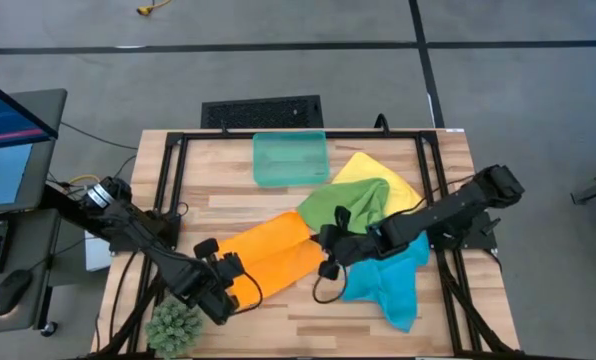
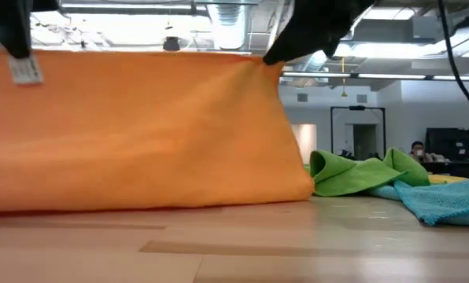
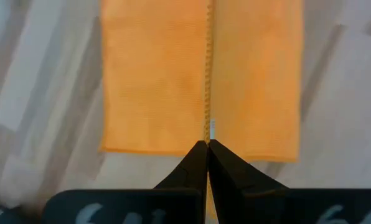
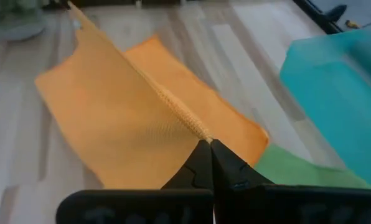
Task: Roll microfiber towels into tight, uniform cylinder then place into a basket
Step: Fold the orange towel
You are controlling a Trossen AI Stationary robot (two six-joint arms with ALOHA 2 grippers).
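Both arms reach low over the counter (image 1: 378, 320), left pincer (image 1: 221, 290) and right pincer (image 1: 330, 262) each clamped on the orange towel's (image 1: 268, 255) edge, stretched between them.

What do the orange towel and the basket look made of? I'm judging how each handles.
Orange towel: soft, matte, finely napped cloth with a stitched edge, probably microfiber; it drapes limply.
Basket: seemingly rigid translucent teal plastic with a smooth finish; the tabletop shows faintly through it.

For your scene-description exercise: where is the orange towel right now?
In the high view the orange towel hangs over the table's front centre, pinched at opposite edges by the left gripper and right gripper, beside the green towel.
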